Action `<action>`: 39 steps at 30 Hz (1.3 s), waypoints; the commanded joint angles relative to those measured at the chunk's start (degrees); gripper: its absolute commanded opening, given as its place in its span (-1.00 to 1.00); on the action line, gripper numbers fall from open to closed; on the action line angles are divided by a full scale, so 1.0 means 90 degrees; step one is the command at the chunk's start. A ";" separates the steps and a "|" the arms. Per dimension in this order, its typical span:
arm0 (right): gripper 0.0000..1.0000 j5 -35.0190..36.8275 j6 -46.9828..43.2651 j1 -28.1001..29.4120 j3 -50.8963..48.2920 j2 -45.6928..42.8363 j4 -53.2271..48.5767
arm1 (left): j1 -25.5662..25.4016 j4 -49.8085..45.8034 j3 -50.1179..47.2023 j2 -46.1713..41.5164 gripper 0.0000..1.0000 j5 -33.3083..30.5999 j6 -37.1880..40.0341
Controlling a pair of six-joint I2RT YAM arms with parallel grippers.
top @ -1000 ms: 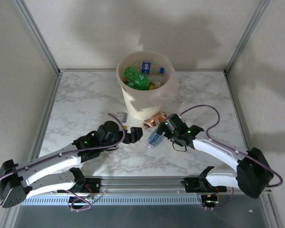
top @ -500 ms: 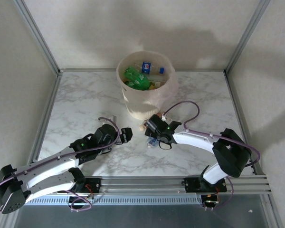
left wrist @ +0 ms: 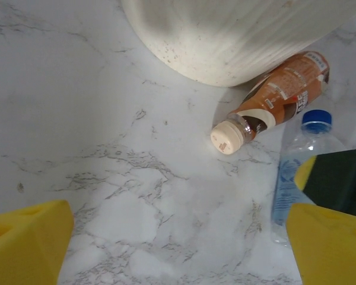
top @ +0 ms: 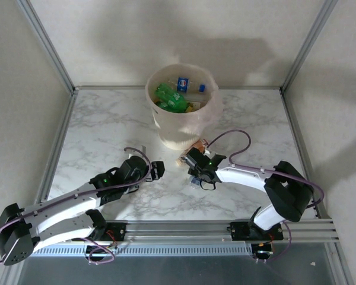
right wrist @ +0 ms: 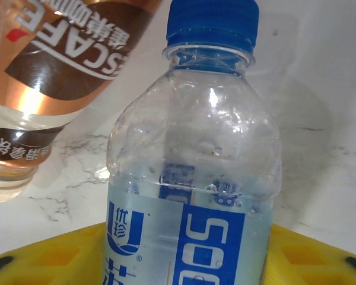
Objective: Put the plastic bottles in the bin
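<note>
Now the right gripper [top: 193,172] has swung in from 3 o'clock and sits low over the clear water bottle [right wrist: 193,178]. A second ago it was further off. The left gripper [top: 156,170] has pulled back a little toward 9 o'clock. The water bottle on the table has shifted a little.

The left gripper's yellow fingers [left wrist: 24,243] are spread wide with nothing between them. The right gripper's yellow fingers [right wrist: 41,261] stand on both sides of the water bottle, but I cannot tell if they squeeze it.

Count them: two arms, one bin [top: 178,127], and two bottles lying on the table. One is the clear water bottle with a blue cap and blue label. The other is the brown coffee bottle [left wrist: 279,98] with a cream cap. It lies just beside the foot of the bin, at the bin's 6 o'clock, and the water bottle lies near it at 5 o'clock. Inside the bin are green bottles [top: 169,98] and a blue-label bottle [top: 182,83], too jumbled to count.

The table [top: 107,119] is white marble with grey lines. The bin stands at its 12 o'clock edge. Grey metal posts [top: 47,44] and plain pale walls [top: 166,29] close it in, and a metal rail [top: 184,228] runs along 6 o'clock.
</note>
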 commanded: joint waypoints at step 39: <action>0.05 0.0344 -0.3900 -0.1851 0.7554 0.0537 -0.1814 | -0.0391 0.0222 0.0103 0.0503 0.85 -0.0106 0.0439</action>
